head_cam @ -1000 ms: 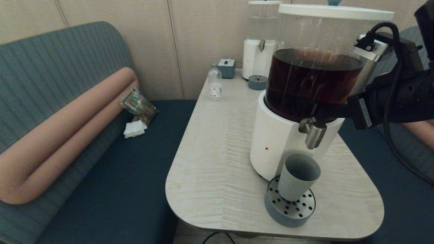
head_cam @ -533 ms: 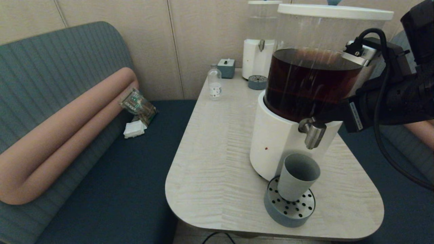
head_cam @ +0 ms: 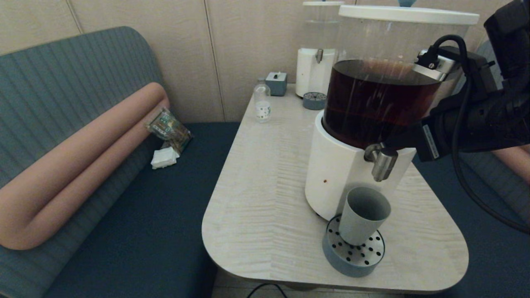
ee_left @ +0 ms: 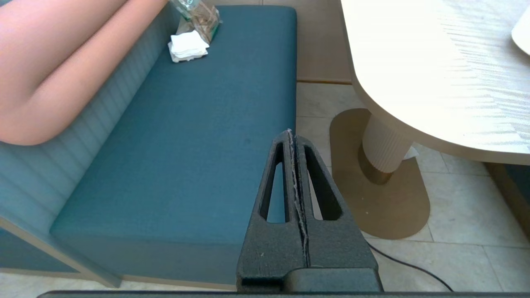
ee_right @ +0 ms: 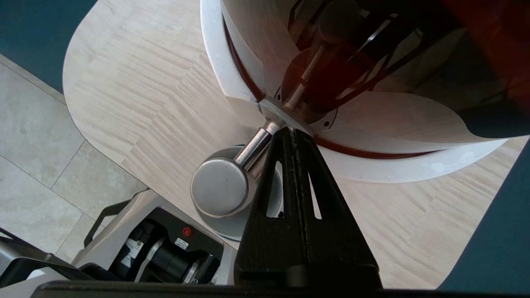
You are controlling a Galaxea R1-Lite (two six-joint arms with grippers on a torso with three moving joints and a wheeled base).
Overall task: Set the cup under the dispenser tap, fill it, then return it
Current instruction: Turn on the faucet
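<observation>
The small matte grey-blue tapered cup point(head_cam: 364, 215) stands upright on the round grey-blue drip tray with a perforated metal top point(head_cam: 354, 254), at the foot of the large dispenser with a white base and a clear tank of dark brown liquid point(head_cam: 352, 165). The cup sits directly below the short brushed-steel tap with its downward nozzle point(head_cam: 381, 160), apart from it, and no liquid is visible inside the cup from the head view. The right gripper point(ee_right: 292, 134) is at the tap: its two black fingers are pressed together with nothing between them, and their tips lie just beside the tap's steel stem where it meets the dispenser wall; contact cannot be confirmed. The right arm reaches in from the dispenser's right side. The left gripper point(ee_left: 291, 136) hangs low beside the pale wood-grain table point(head_cam: 265, 198), over the edge of the blue upholstered bench seat point(ee_left: 186, 145), fingers fully closed on nothing. Further back on the table stand a small clear labelled bottle point(head_cam: 262, 101) and a second, smaller dispenser holding clear liquid point(head_cam: 316, 54).
</observation>
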